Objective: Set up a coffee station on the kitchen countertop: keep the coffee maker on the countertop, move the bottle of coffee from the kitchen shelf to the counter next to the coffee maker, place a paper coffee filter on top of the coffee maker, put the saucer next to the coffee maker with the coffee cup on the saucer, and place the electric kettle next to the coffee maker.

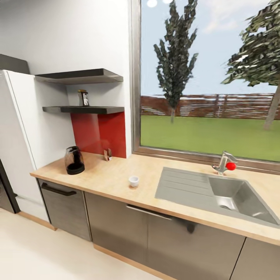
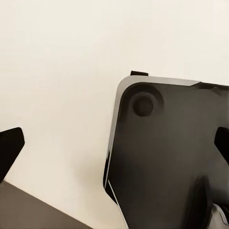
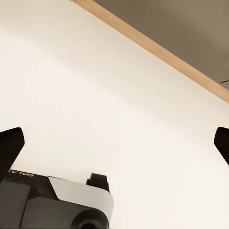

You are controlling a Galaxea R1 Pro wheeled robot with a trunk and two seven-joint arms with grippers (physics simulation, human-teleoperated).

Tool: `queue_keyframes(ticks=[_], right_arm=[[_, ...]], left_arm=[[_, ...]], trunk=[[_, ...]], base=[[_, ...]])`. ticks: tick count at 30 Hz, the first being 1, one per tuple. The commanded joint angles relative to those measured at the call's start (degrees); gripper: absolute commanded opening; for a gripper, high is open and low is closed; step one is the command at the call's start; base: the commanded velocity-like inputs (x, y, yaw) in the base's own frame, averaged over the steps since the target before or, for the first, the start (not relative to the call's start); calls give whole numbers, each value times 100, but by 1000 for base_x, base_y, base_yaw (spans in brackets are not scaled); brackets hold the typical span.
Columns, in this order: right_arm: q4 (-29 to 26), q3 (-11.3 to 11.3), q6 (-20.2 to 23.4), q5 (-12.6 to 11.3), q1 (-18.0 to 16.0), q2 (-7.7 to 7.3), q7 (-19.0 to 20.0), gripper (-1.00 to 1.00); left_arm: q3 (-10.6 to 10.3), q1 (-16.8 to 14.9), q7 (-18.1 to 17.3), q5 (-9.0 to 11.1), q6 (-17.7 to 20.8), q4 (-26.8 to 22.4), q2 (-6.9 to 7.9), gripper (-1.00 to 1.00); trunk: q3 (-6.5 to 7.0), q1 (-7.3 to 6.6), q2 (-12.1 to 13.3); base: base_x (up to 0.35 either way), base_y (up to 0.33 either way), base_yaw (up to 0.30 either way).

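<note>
Electric kettle (image 1: pixel 74 160) near tabletop (image 1: pixel 116 179) left end; coffee cup (image 1: pixel 133 181) toward front edge; bottle of coffee (image 1: pixel 83 98) on lower shelf (image 1: pixel 83 110). Both jaws spread, released, over floor (image 3: pixel 95 95).

Light wood-look countertop (image 1: pixel 116 177) (matt), brushed-metal sink (image 1: pixel 202 190), smoky-glass electric kettle (image 1: pixel 74 160), glossy grey cabinet fronts (image 1: pixel 116 225).
</note>
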Motion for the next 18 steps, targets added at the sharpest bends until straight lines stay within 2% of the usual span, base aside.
queue_keyframes(ticks=[1,18], right_arm=[[1,-47,-12,55,0,-7,-25,100],[-3,-42,-20,55,1,-1,-19,100]], left_arm=[[33,-2,-6,11,-22,8,0,100],[12,-11,-15,-27,-22,6,-9,100]], trunk=[[-2,3,-4],[-2,3,-4]], base=[[113,315,0],[99,321,0]])
